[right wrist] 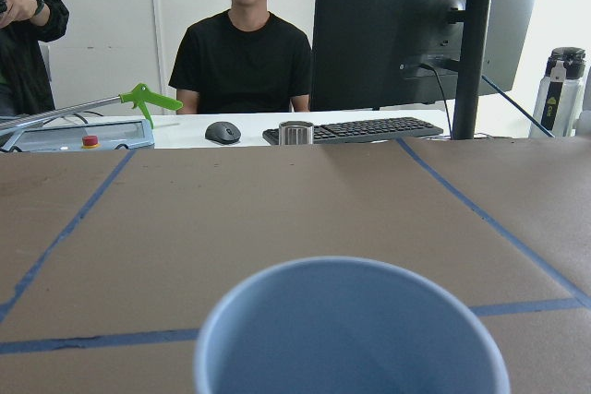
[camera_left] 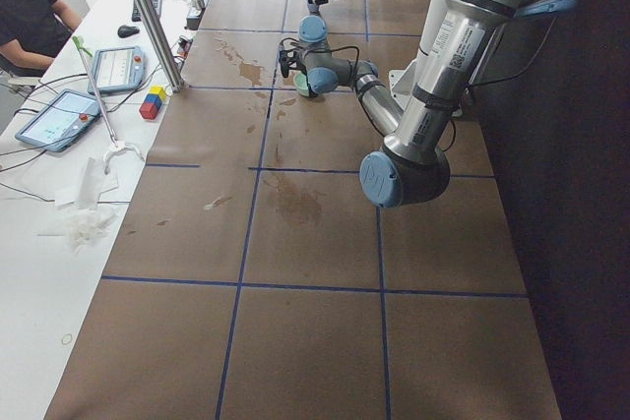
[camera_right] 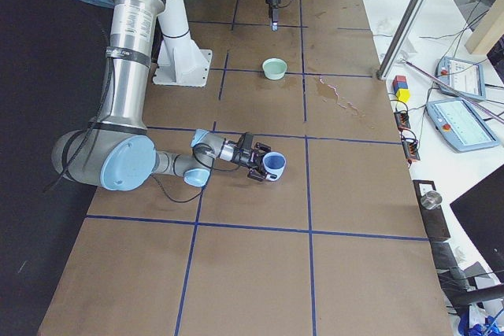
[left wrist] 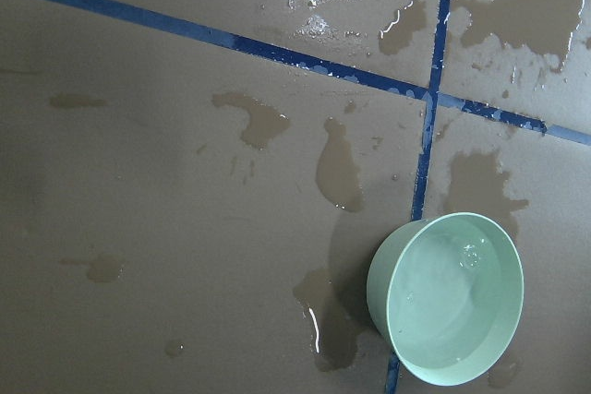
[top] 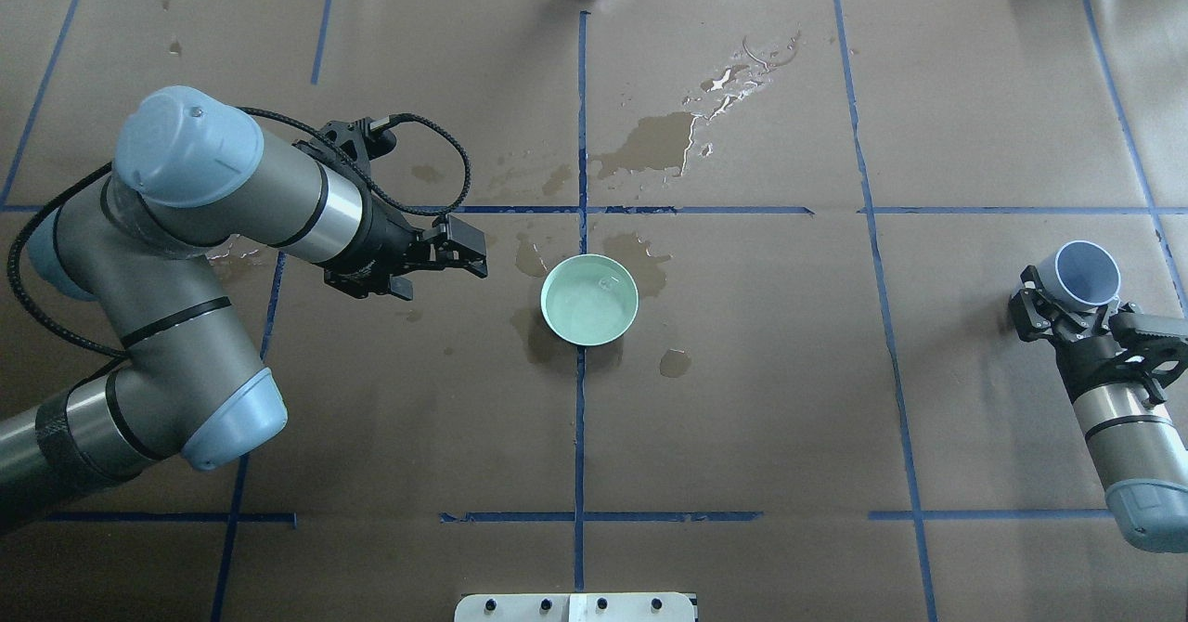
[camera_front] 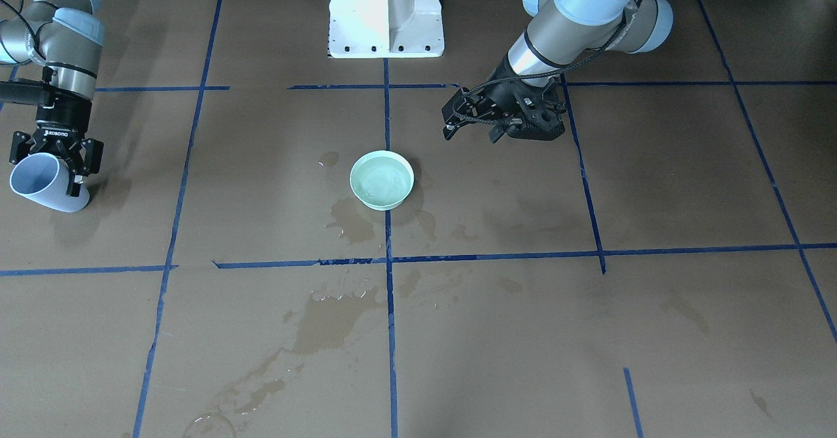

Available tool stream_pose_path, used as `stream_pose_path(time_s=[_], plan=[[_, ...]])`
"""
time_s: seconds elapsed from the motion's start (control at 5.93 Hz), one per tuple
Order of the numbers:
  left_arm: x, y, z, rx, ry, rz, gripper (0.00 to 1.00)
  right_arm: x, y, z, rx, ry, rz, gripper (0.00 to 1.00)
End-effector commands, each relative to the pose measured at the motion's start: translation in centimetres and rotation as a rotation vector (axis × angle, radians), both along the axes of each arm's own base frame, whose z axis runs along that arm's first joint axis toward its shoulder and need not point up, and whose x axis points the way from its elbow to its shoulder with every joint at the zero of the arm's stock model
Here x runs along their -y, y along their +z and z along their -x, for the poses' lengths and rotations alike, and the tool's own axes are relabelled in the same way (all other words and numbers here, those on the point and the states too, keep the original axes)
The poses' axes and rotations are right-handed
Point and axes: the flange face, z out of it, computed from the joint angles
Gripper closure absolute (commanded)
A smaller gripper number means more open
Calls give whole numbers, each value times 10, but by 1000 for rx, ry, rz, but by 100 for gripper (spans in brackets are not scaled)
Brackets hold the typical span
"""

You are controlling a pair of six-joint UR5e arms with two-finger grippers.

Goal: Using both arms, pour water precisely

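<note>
A pale green bowl (top: 589,300) stands at the table's middle with clear water (top: 583,311) in it; it also shows in the front view (camera_front: 382,180) and the left wrist view (left wrist: 448,297). My left gripper (top: 471,252) hangs open and empty just left of the bowl, apart from it (camera_front: 472,134). My right gripper (top: 1067,311) is shut on a light blue cup (top: 1084,272) far to the right, low over the table and tilted (camera_front: 42,180). The cup's rim fills the bottom of the right wrist view (right wrist: 351,329); no water shows in it.
Darker wet stains (top: 654,144) spread around the bowl and toward the far edge. The white pedestal base (camera_front: 386,16) stands at the robot's side. Blue tape lines (top: 580,418) grid the brown surface. Operators, a monitor (right wrist: 425,16) and a keyboard sit beyond the far edge.
</note>
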Motion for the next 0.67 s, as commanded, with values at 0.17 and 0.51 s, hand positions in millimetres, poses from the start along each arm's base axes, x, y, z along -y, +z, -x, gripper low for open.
stream_pose_path(time_s=[0.17,0.51], plan=[[-1,0,0,0,2,0,0,1,-1,1,-7,-2,-2,0],[-1,0,0,0,2,0,0,1,-9,-4,-11,-18,-22,0]])
